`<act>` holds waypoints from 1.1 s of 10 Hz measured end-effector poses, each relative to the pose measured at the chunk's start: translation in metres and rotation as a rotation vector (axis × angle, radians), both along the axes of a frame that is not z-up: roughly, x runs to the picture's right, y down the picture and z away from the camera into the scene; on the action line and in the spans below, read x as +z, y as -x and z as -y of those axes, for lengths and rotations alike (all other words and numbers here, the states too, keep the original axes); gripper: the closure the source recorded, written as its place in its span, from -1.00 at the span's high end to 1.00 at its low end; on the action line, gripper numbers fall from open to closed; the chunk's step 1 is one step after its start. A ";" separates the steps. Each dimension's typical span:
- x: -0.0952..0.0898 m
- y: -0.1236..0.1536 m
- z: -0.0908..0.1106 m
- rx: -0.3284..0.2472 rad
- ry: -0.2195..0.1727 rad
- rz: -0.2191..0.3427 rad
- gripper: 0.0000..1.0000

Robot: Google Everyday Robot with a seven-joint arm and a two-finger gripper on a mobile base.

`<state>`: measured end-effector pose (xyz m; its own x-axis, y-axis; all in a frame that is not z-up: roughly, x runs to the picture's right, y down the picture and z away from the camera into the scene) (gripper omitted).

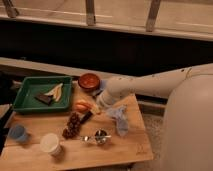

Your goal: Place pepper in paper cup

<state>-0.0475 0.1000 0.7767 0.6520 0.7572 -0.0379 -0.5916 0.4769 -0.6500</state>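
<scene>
One claw point(101, 100), shut on the pepper, hangs up and right of the paper cup point(50, 142). The pepper point(81, 106) is held above the tabletop point(125, 145) just beside the claw's cup-facing side, its long axis roughly crosswise.

Wooden bench point(130, 145), dark grape bunch point(73, 126) near centre, pepper point(82, 106) just above bunch, gripper point(94, 108) closed, upper right of bunch holding pepper, paper cup point(50, 143) lower left of bunch, blue cup point(19, 133) further left, green tray point(32, 92) upper left of bunch.
</scene>
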 end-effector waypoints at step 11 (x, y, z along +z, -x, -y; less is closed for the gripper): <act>-0.022 0.080 -0.006 -0.038 0.025 0.275 -1.00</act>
